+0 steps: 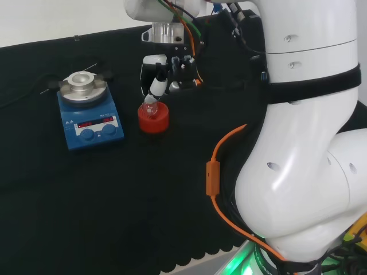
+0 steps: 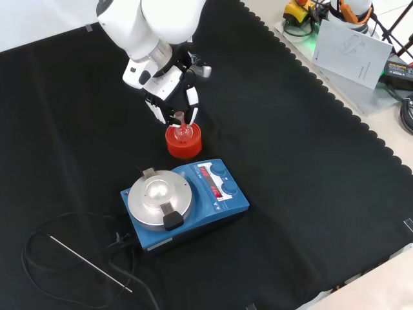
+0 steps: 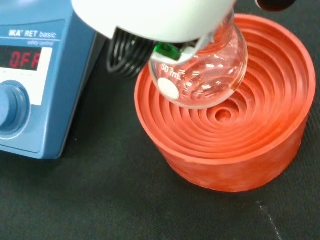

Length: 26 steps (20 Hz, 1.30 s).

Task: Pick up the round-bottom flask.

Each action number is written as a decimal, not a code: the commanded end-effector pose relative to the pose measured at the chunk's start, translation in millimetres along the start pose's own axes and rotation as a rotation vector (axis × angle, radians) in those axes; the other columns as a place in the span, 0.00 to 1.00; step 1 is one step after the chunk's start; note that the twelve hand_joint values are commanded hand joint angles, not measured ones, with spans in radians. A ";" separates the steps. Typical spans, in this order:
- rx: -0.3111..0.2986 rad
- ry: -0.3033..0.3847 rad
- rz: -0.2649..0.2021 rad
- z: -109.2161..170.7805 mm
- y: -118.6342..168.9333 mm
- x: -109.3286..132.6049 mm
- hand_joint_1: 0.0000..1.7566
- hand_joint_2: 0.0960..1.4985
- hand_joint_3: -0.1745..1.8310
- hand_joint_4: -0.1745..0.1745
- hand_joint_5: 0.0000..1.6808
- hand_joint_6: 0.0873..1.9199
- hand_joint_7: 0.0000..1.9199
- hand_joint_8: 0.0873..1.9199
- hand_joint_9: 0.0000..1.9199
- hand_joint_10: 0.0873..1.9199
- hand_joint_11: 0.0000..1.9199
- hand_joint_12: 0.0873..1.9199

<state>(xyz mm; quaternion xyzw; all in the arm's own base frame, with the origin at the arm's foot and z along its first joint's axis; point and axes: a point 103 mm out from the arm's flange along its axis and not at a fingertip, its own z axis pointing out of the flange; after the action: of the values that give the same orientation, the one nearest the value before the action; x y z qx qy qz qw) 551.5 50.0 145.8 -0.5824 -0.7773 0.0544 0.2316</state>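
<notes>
The flask (image 3: 200, 75) — a small clear glass vessel with a round bulb — hangs just under the hand (image 2: 169, 90), over the bowl of a red ribbed stand (image 3: 230, 125). In the wrist view the bulb sits above the stand's concentric ribs and off the centre dimple, toward one wall; whether the glass touches the ribs cannot be told. No liquid is plainly visible inside.

Hand state: the fingers (image 1: 156, 86) point downward and close around the top of the flask at its neck, so the hand is holding the flask. In the head view the flask (image 1: 151, 109) appears directly below the fingertips, with the stand (image 1: 153, 118) under it. In the front view the flask (image 2: 183, 131) lies between the lowered fingers, and the stand (image 2: 184, 143) is immediately below.

Surroundings, relative to the hand:
- A blue stirrer plate (image 2: 193, 197) with a round metal top stands on the black worktop (image 2: 310, 194), just beyond the stand — nearer the camera in the front view, left of the hand in the head view (image 1: 89, 112).
- A thin metal rod (image 2: 90, 263) and a black cable (image 2: 39, 258) lie on the worktop on the far side of the stirrer plate from the hand.
</notes>
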 end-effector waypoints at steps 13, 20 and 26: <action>-0.026 -0.028 -0.004 -20.4 -21.7 12.9 0.75 0.34 0.47 0.22 0.72 0.34 0.75 0.24 0.76 0.15 0.73 0.43; -0.027 -0.027 -0.009 -22.1 -23.4 19.6 0.75 0.33 0.48 0.21 0.73 0.34 0.75 0.23 0.77 0.14 0.74 0.41; -0.026 -0.039 -0.003 -23.4 -24.6 28.0 0.75 0.33 0.49 0.22 0.73 0.34 0.75 0.23 0.77 0.14 0.74 0.41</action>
<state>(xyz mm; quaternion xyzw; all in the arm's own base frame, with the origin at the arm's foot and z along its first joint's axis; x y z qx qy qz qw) 535.4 59.4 181.1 -0.5825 -0.7832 0.0534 0.2110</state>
